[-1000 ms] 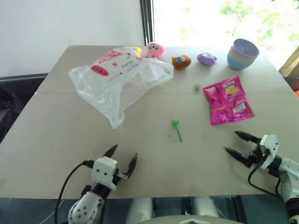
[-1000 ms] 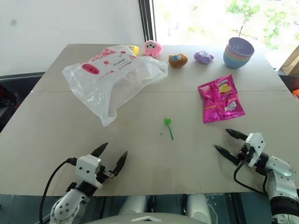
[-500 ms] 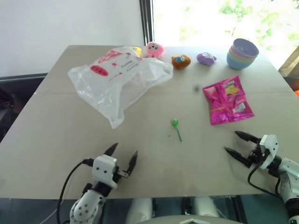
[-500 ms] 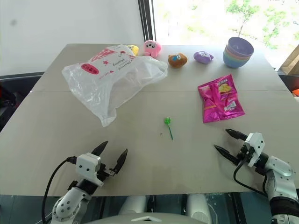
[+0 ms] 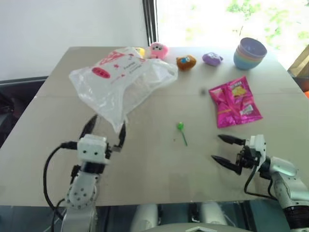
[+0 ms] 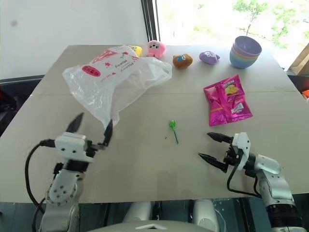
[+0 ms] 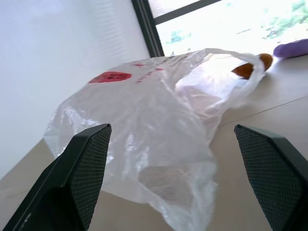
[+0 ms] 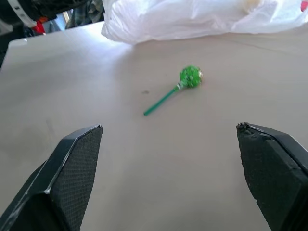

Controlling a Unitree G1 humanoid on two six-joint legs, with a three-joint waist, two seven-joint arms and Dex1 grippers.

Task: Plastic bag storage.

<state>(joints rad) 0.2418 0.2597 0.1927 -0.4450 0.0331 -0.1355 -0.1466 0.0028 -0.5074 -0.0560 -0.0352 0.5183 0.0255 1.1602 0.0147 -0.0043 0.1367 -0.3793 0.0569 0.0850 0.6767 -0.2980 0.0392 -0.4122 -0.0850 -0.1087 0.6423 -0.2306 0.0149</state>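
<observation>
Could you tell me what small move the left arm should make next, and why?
Probably ease the left gripper forward onto the near tip of the plastic bag and close. Its fingers stand open just short of that tip, holding nothing, and the bag lies loose on the table.

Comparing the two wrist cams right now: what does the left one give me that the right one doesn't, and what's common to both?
Left wrist view alone: the red logo on the plastic bag, a brown toy seen behind its film, a purple toy and the window. Right wrist view alone: the green lollipop lying on bare table. Shared: the bag, the tabletop, and each gripper's own open fingers, the left gripper facing the bag, the right gripper facing the lollipop.
</observation>
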